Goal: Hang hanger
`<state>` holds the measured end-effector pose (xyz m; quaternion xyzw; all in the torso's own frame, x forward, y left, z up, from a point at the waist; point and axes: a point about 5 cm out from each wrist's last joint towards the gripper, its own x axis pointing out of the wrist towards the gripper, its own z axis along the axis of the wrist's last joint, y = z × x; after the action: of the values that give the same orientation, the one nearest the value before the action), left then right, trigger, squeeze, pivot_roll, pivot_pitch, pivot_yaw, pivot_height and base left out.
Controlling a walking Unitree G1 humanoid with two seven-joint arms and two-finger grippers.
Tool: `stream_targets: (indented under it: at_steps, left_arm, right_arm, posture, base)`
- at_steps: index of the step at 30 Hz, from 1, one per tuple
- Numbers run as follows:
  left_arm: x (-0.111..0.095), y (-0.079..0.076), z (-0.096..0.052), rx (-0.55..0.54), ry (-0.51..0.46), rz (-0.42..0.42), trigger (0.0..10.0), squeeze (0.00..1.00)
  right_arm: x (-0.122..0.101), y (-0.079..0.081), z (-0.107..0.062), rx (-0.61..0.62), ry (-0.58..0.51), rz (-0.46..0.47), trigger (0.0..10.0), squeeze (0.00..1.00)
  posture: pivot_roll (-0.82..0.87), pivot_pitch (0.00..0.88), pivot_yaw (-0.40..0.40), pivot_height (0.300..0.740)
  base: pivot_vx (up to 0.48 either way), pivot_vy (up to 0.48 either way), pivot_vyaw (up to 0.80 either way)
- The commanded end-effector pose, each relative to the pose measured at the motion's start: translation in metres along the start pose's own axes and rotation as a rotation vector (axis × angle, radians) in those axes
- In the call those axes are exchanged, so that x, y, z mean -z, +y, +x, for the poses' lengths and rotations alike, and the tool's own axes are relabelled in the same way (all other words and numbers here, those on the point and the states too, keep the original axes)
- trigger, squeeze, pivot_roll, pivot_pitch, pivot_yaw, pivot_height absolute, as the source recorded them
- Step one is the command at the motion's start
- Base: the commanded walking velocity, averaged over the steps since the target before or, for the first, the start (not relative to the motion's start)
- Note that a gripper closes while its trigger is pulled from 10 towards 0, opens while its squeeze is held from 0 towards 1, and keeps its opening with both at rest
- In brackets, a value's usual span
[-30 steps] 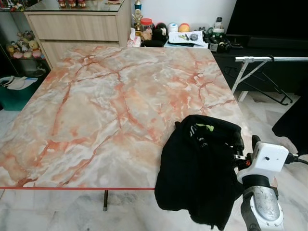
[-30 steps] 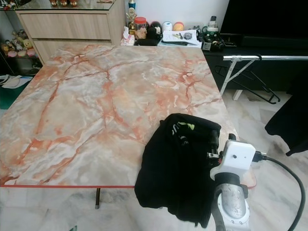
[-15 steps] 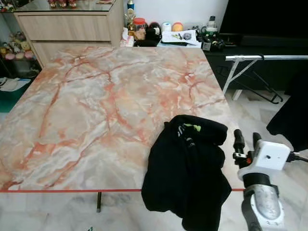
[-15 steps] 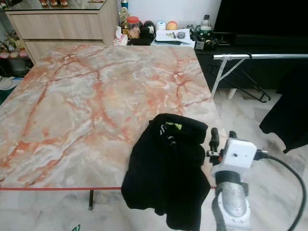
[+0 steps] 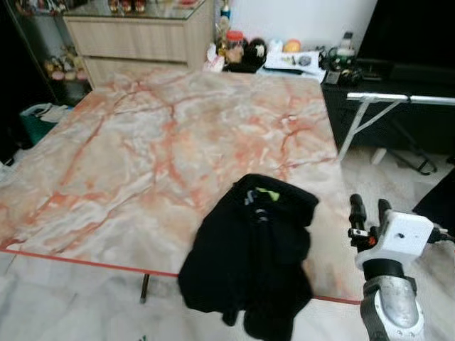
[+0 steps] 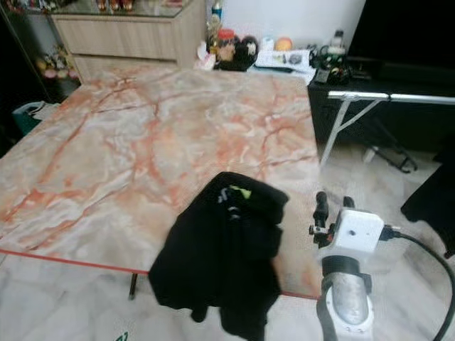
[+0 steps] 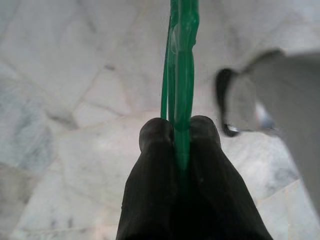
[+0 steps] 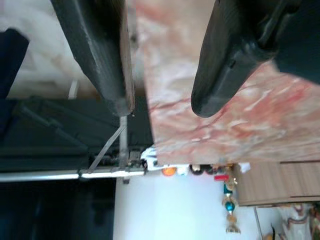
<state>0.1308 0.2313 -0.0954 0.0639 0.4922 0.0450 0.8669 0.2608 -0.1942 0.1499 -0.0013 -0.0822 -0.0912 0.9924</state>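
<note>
Right claw [image 5: 370, 211], fingers apart, raised at 3 o'clock of the black garment [image 5: 250, 256] draped over the marble table [image 5: 163, 142] edge. Left claw [image 7: 180, 131] clamped on green hanger [image 7: 181, 55] above the floor.

Even indoor light, head views slightly soft, maybe motion blur, wrist bg defocused.

Right arm raised with fingers apart, left fingers pressed together.
The right gripper [image 5: 370, 210] stands at the end of an upright silver forearm, its two black fingers [image 8: 227, 55] pointing up and spread, nothing between them. The left gripper [image 7: 180, 131] has its fingertips pinched on a thin green hanger [image 7: 182, 60].
</note>
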Motion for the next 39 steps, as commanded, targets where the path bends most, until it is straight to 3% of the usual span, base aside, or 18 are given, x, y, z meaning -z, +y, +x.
stream_targets:
  at_steps: [1,18,28,39]
  left_arm:
    - [0.009,0.002,-0.002,0.0,0.031,0.006,10.0,0.0]
    - [0.007,-0.001,-0.001,0.016,0.028,0.019,10.0,0.0]
    - [0.011,0.0,-0.002,0.02,0.042,0.023,10.0,0.0]
    - [0.014,-0.008,-0.002,0.026,0.056,0.024,10.0,0.0]
  right_arm:
    - [0.001,0.001,-0.001,0.0,0.002,0.01,10.0,0.0]
    - [0.008,-0.005,0.0,0.049,0.031,0.027,10.0,0.0]
    - [0.026,-0.02,-0.006,0.153,0.123,0.08,10.0,0.0]
    - [0.04,-0.025,-0.005,0.203,0.177,0.13,10.0,0.0]
  posture:
    - [-0.03,0.128,-0.007,0.74]
    - [-0.03,0.11,-0.002,0.74]
    - [-0.03,0.113,-0.003,0.74]
    - [-0.03,0.132,-0.005,0.74]
  base:
    - [0.0,-0.398,0.0]
    - [0.0,-0.397,0.0]
    - [0.0,-0.397,-0.22]
    - [0.0,-0.394,-0.07]
